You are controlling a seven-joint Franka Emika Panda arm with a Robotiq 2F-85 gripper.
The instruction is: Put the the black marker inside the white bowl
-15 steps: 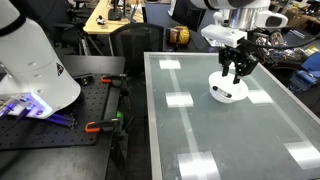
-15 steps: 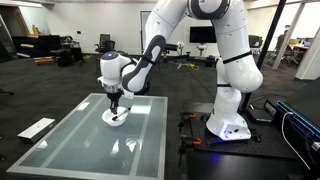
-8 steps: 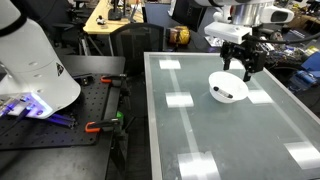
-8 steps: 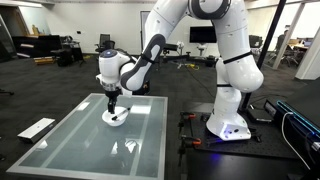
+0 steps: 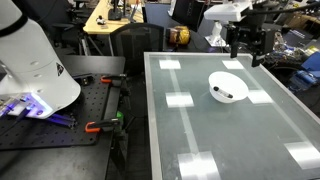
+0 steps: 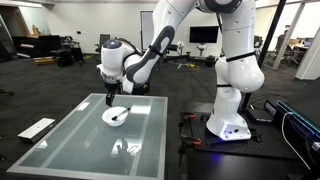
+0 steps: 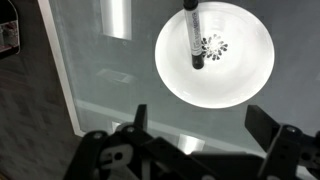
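Exterior view, near: we stand close beside the robot base (image 5: 30, 60), just outside one long edge of the glass worktop (image 5: 200, 130). We look a little downward, across the glass toward its far edge.
Exterior view, far: we stand well back in the room, beyond a corner of the worktop (image 6: 70, 150). We face the robot base (image 6: 230, 125), which stands to the right of the worktop.
Wrist view: we look straight down from close above. We see the white bowl (image 7: 215, 55), the marker in it and one worktop (image 7: 110, 100) edge; the gripper (image 7: 200, 128) enters from the bottom.
Shared part: all three views hold the bowl (image 5: 228, 88) (image 6: 116, 116); both exterior views hold most of the worktop.
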